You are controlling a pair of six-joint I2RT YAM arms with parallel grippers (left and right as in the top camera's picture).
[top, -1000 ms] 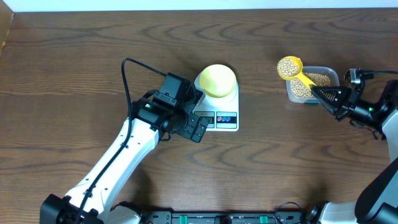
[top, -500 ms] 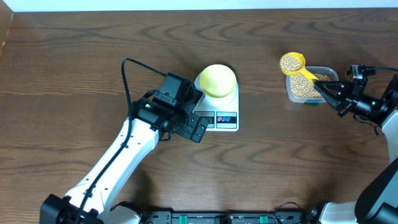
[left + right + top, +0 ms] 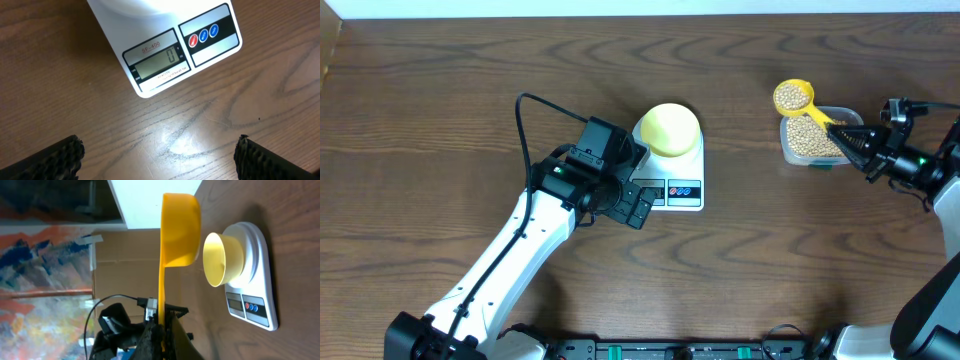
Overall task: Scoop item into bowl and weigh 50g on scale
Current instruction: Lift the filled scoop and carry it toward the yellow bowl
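One scale (image 3: 696, 165) on the worktop (image 3: 770, 260), display reads 0. One pale-yellow bowl (image 3: 670, 130) sits on its platform. Left claw (image 3: 638, 205) is just beside the scale's front-left corner, jaws wide apart, gripping nothing. Right claw (image 3: 847, 143), well right of the scale, is clamped on the handle of one yellow scoop (image 3: 793, 97). The scoop is loaded with soybeans (image 3: 790, 99) and raised over one clear tub (image 3: 855, 122) with more soybeans in it.
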